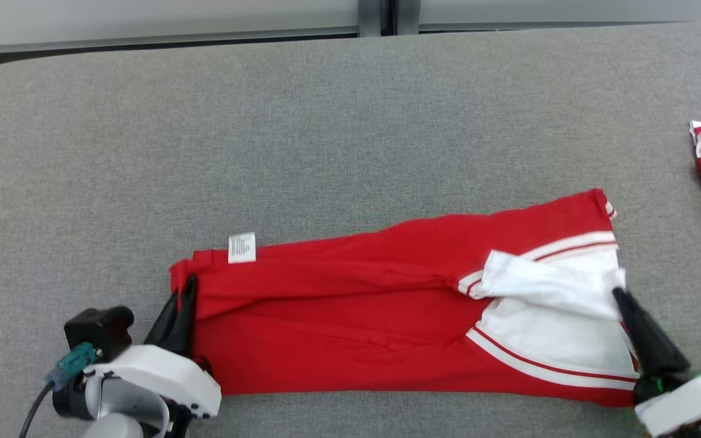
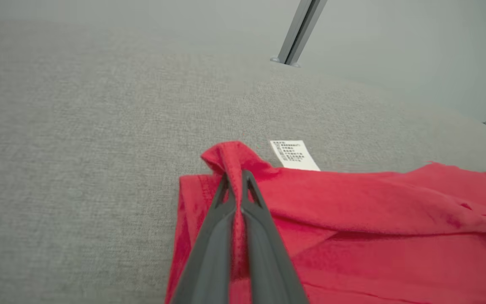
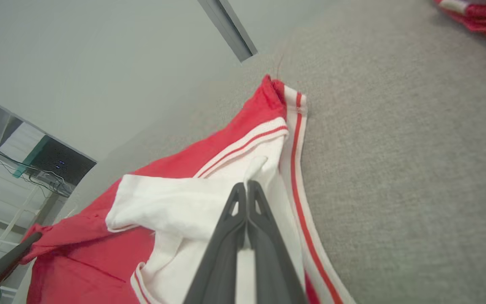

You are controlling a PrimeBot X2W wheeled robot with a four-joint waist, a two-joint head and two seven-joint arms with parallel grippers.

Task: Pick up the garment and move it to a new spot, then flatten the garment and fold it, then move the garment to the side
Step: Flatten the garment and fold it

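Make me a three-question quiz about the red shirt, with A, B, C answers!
1. Where is the white care label?
A. at the shirt's end by the left tool
B. at the shirt's white end
C. off the shirt

2. What colour is the cloth that the right tool pinches?
A. red
B. white
C. grey

3. How is the left tool?
A. wide open
B. shut on the shirt's red edge
C. shut on nothing

Answers: 1 A, it sticks out near the left tool; 2 B, its tips close on white cloth; 3 B, red cloth bunches in its closed grip.
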